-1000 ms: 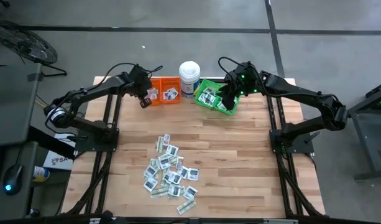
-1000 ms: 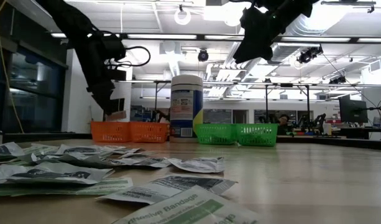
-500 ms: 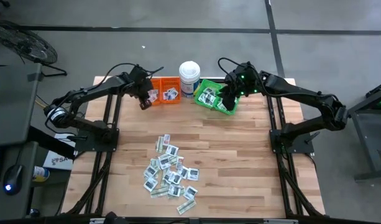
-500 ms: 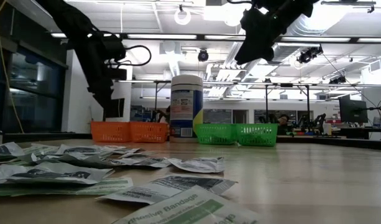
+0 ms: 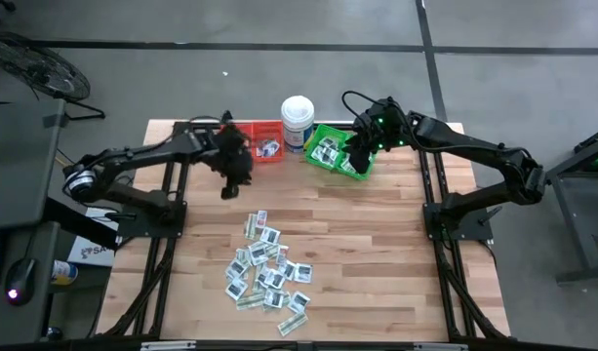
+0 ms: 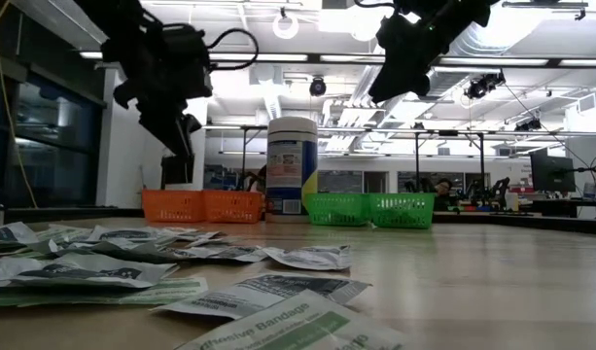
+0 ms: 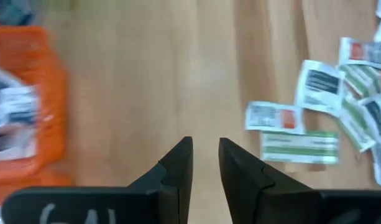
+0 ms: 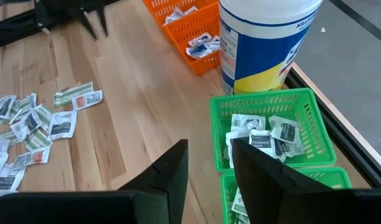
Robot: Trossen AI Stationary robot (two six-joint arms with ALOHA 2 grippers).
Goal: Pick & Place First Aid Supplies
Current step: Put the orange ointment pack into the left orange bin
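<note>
The first aid supplies [image 5: 267,271] lie in a loose pile of small flat packets on the wooden table's near middle, also seen in the left wrist view [image 7: 321,118]. More packets lie in the orange bin [image 5: 267,143] and the green bin [image 5: 328,151]. My left gripper [image 5: 230,185] hangs above bare table between the orange bin and the pile. Its fingers [image 7: 206,149] are open by a narrow gap with nothing between them. My right gripper [image 5: 355,161] hovers open over the green bin [image 8: 271,137], empty [image 8: 209,152].
A tall white round tub [image 5: 297,117] stands between the two bins at the table's far edge. Bare wood lies between the bins and the pile, and to the pile's right. Metal rails lie on top along both table sides.
My left gripper has swung from above the orange bin toward the table's near edge and the pile, rising a little and rolling its wrist. The pale packet seen at its fingertips a second ago is no longer there.
</note>
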